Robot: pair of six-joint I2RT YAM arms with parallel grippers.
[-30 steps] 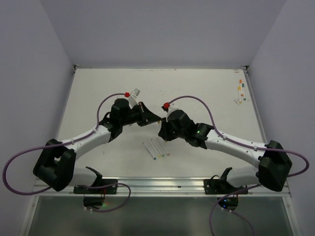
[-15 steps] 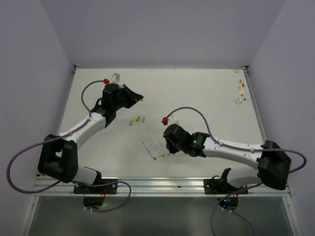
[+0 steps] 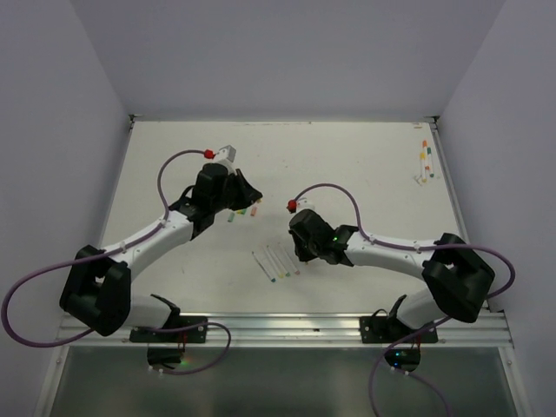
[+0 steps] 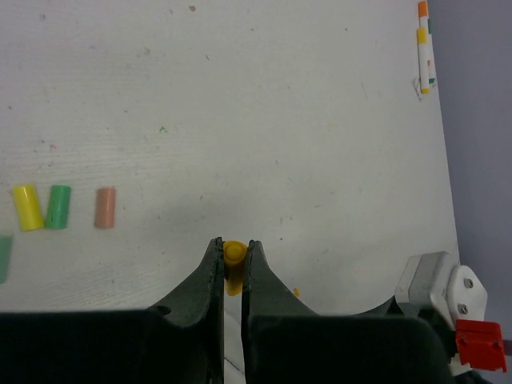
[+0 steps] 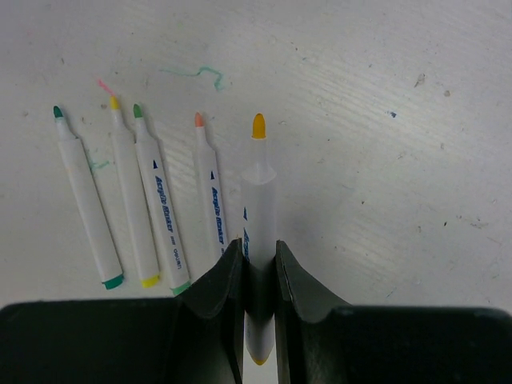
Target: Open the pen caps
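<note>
My left gripper is shut on a small yellow-orange pen cap, held well above the table to the right of a row of loose pen caps: yellow, green and salmon. In the top view the left gripper sits beside those caps. My right gripper is shut on a white uncapped pen with a yellow-orange tip, right next to several uncapped pens lying side by side. In the top view the right gripper hangs over that pen row.
Several capped pens lie at the far right edge of the table, also seen as capped pens from the left wrist. Another green cap lies at the left edge of that view. Purple cables arc above both arms.
The grippers were together at mid-table a second ago. The left one swung away to the back left with the cap, then came back beside the loose caps. The right one lowered the pen towards the pen row.
</note>
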